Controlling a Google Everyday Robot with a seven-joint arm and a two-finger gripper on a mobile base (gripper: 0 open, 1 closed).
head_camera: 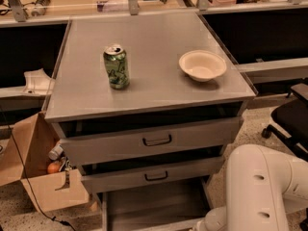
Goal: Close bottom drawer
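Because the gripper lies beyond the lower edge of the view, past where the white arm [262, 186] bends down out of sight, we cannot tell whether it is released, clenched or touching anything. The bottom drawer [154, 205] stands pulled out just beside that arm, showing its flat grey tray, with its front cut off by the same edge. We judge the main risk to be an off-centre push: pressed at one corner, the tray could skew on its runners and jam short of home. A push set too high would instead meet the middle drawer [154, 175], which is itself slightly proud. A hard shove might also jolt the cabinet and tip the can [116, 67], which stands well above the arm near the bowl [202, 65].
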